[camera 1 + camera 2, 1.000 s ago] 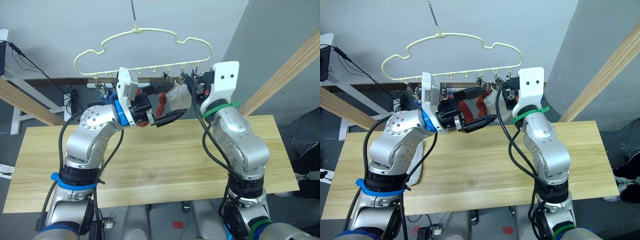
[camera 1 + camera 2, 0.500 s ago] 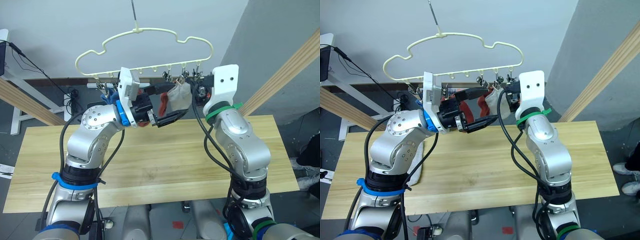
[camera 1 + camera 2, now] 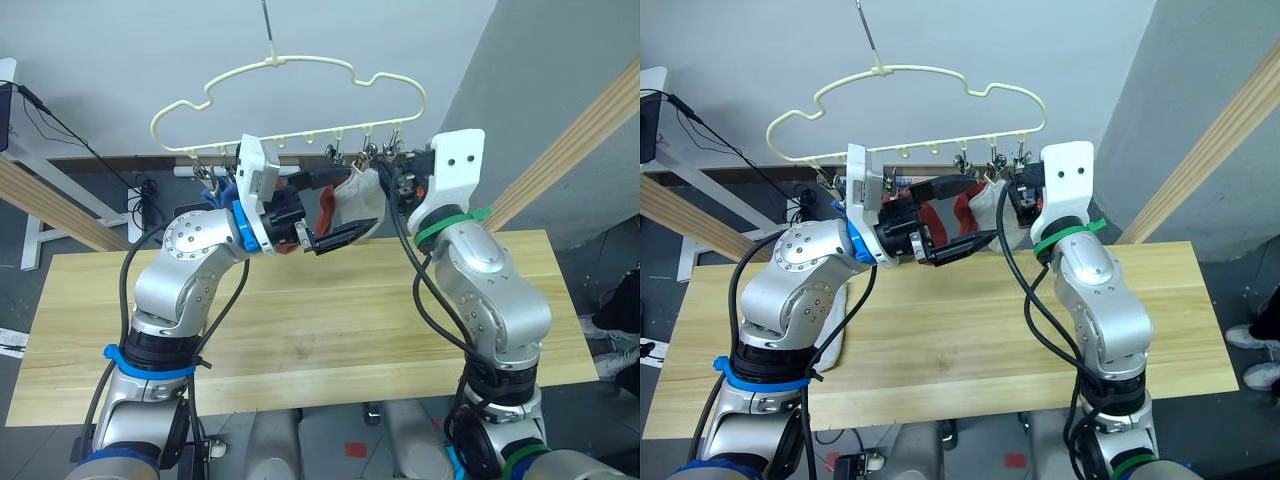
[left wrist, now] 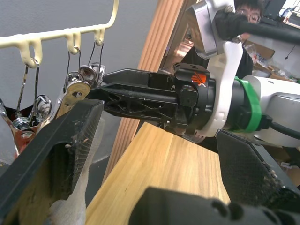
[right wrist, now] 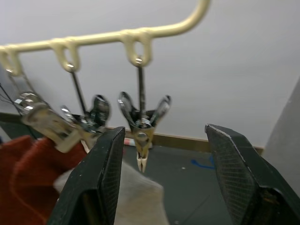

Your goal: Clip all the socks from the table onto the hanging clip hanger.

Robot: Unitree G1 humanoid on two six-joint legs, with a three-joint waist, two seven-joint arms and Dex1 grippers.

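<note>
Left eye view, hanger: the cream hanger [image 3: 290,105] hangs at upper centre, its row of metal clips along the lower bar.
Left eye view, socks: a light grey sock [image 3: 358,198] and a red sock [image 3: 322,207] hang under the clips at centre, while a blue sock [image 3: 215,187] peeps out behind the left arm.
Left eye view, left pincer: the left pincer [image 3: 335,212] is spread, with the grey sock lying between its fingers, not pinched.
Left eye view, right pincer: the right pincer [image 3: 392,170] reaches up to the clips at the right end of the bar.
Right eye view, desk: the wooden desk [image 3: 970,330] lies across the lower half; a pale cloth [image 3: 836,330], perhaps another sock, lies at its left under the left arm.
Left wrist view: the clips [image 4: 84,82] hang at upper left and the grey sock sits at lower left against the near finger.
Right wrist view: the right pincer is partly open around one free clip [image 5: 142,124] at centre, not touching it; the red and grey socks are at lower left.
Risk, clip: the clip swings freely on its wire, so a squeeze off-centre may push it aside instead of opening it.
Risk, sock: the grey sock hangs limp from a clip; it may slip down if that clip opens.
Risk, hanger: a push from either arm could tilt the whole hanger and spoil the alignment.
</note>
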